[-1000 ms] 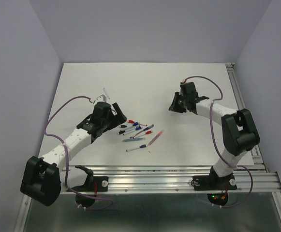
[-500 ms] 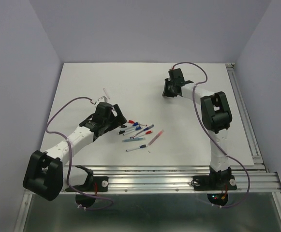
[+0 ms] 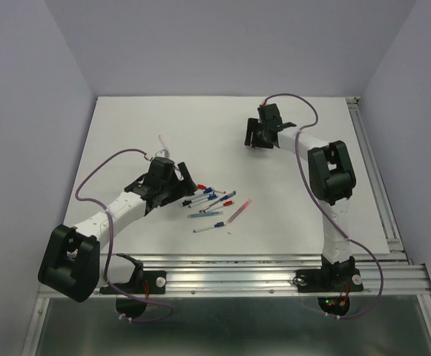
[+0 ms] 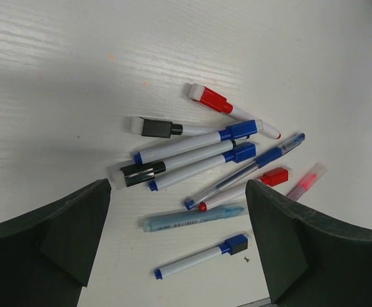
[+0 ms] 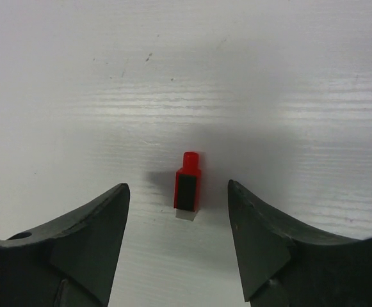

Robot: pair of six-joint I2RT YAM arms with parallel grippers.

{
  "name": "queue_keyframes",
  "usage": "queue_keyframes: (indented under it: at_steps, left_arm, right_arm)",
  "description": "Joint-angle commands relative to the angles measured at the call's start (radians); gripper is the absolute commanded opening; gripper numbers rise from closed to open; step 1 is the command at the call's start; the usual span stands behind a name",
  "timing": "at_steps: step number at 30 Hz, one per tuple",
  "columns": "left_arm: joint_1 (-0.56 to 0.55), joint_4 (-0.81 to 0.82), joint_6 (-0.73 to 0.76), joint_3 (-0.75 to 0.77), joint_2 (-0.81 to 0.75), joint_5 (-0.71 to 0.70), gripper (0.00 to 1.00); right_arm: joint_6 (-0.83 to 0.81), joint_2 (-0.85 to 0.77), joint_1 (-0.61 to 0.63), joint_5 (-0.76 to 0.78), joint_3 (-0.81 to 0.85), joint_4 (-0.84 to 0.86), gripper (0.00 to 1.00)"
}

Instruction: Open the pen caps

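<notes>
A loose red pen cap [image 5: 187, 183] lies on the white table between the parted fingers of my right gripper [image 5: 177, 187], touching neither finger. In the top view that gripper [image 3: 254, 138] sits low at the far centre-right and hides the cap. My left gripper [image 4: 178, 192] hangs open over a heap of several pens [image 3: 211, 204]. Caps still sit on these pens: red [image 4: 214, 100], black [image 4: 157, 129], blue [image 4: 242, 129] and, nearest, blue [image 4: 235, 244]. In the top view the left gripper [image 3: 179, 182] is just left of the heap.
A pale blue pen [image 4: 192, 217] and a pink one [image 4: 306, 181] lie in the heap. One thin pale barrel [image 3: 162, 142] lies alone behind the left arm. A metal rail [image 3: 371, 170] runs along the table's right edge and another [image 3: 274, 267] along the front.
The right arm swung from the right side towards the far centre, and its jaws opened, leaving the red cap on the table. The left gripper edged slightly nearer the pens.
</notes>
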Motion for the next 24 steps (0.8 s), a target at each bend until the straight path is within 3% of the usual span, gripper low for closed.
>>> queue_keyframes:
  at_steps: [1,4,5,10,16,24]
  left_arm:
    - [-0.003,0.042,0.026,0.008,-0.025,0.083,0.99]
    - [-0.018,0.039,0.033,-0.016,-0.056,0.105,0.99]
    - [-0.036,0.036,0.033,-0.022,-0.079,0.103,0.99]
    - [-0.156,0.032,0.03,-0.038,-0.136,0.08,0.99]
    - [-0.377,0.155,0.151,-0.01,-0.13,0.122,0.99]
    - [-0.477,0.256,0.259,0.106,0.103,0.145,0.96]
  right_arm:
    - [-0.024,-0.083,-0.006,0.018,-0.04,-0.079,0.71]
    - [-0.025,-0.181,-0.006,-0.013,-0.084,-0.059,0.86]
    - [-0.022,-0.209,-0.006,-0.021,-0.133,-0.053,1.0]
    - [0.002,-0.416,-0.008,-0.039,-0.354,0.012,1.0]
    - [0.154,-0.822,-0.006,-0.073,-0.797,0.151,1.0]
    - [0.439,-1.347,-0.006,-0.024,-1.183,0.234,1.0]
